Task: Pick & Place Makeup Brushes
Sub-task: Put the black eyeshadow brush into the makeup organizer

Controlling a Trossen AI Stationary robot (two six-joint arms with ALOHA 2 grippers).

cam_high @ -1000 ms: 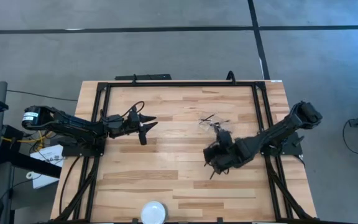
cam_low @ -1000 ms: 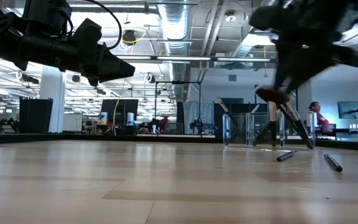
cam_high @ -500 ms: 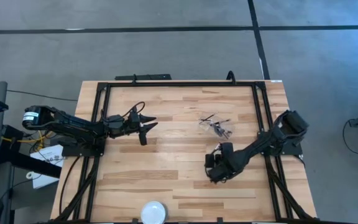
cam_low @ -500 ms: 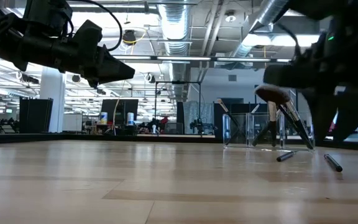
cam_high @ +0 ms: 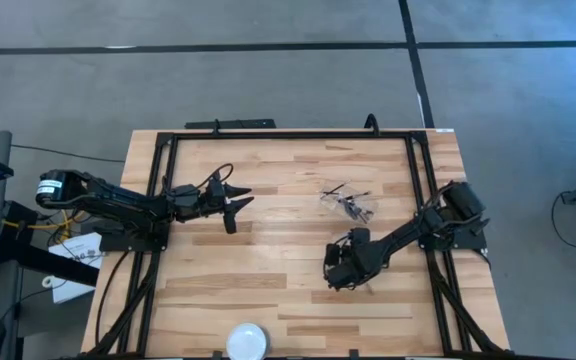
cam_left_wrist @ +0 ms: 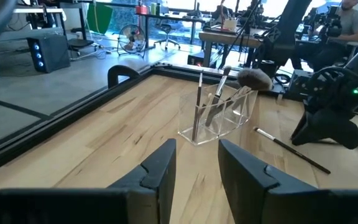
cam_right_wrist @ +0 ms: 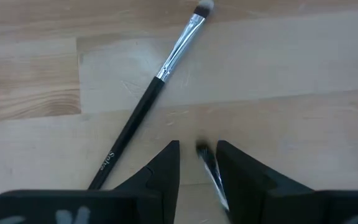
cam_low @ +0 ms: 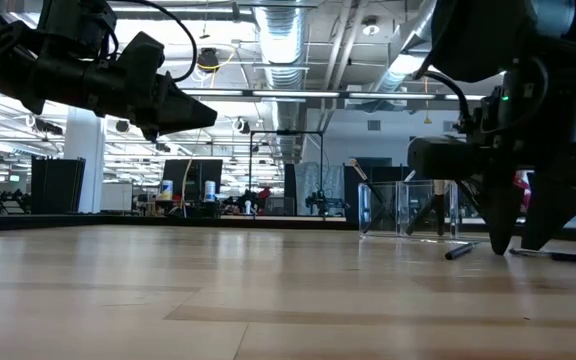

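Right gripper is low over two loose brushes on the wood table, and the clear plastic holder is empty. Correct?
Not quite: the clear plastic holder is not empty. The left wrist view shows several slender brushes standing in it, one with a fluffy head. The rest holds: the right gripper is low over two loose brushes, a silver-ferruled black one and another between its open fingers.

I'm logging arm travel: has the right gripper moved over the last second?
Yes. In the high view the right gripper has pulled away from the clear plastic brush holder, toward the round white dish at the table's near edge.
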